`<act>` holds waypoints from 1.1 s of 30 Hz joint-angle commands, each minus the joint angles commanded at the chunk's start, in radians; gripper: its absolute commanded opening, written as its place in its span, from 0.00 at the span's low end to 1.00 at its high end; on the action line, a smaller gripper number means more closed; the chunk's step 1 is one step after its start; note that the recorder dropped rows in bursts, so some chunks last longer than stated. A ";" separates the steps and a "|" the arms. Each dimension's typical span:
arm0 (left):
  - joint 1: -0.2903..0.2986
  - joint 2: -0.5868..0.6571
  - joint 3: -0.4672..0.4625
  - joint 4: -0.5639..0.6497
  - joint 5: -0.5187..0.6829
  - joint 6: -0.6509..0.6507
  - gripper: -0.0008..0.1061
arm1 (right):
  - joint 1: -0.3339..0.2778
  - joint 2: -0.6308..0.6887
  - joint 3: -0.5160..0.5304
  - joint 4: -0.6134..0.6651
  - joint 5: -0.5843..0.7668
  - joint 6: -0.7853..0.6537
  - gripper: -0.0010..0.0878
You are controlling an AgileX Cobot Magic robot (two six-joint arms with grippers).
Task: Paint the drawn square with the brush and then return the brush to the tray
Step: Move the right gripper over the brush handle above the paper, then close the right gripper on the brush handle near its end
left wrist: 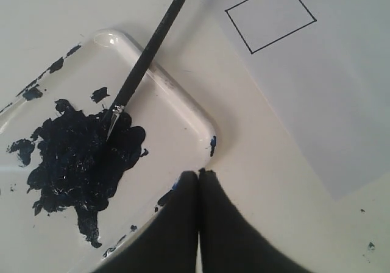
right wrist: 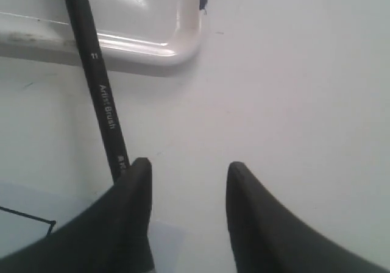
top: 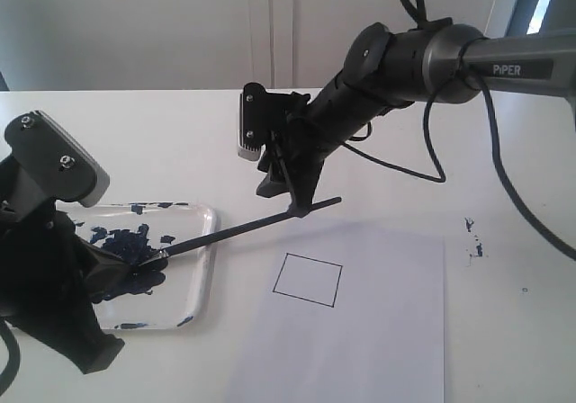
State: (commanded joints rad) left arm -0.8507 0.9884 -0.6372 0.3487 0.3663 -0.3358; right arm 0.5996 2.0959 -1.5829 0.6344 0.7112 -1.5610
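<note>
Right hand [right wrist: 190, 166] jaws partly apart, gripping nothing; skinny black brush [right wrist: 100, 96] right beside one finger. Left hand [left wrist: 199, 175] pinched closed, empty. Glossy clear tray [left wrist: 194, 109].

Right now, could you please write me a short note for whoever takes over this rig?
Left tool: shut, empty, over a corner of the clear shallow plastic tray.
Right tool: open, the long black-handled paintbrush beside one finger, unclamped.
Brush tip rests in the tray's dark blue paint blob, handle out over the rim.
Done: nothing painted; the small black-lined square is blank.
To do: regrasp, paint it, return brush to tray.
</note>
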 joint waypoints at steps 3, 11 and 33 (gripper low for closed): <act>0.000 0.000 0.000 0.002 0.000 0.000 0.01 | 0.000 -0.003 0.000 -0.007 -0.004 0.162 0.44; 0.002 0.000 0.000 0.004 0.000 0.000 0.01 | -0.066 -0.003 -0.037 -0.067 0.089 0.212 0.44; 0.002 0.000 0.000 0.015 0.000 0.000 0.01 | -0.037 0.028 -0.072 -0.168 0.196 0.165 0.44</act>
State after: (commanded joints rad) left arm -0.8489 0.9884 -0.6372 0.3642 0.3663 -0.3358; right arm 0.5625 2.1237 -1.6548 0.4661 0.9074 -1.3961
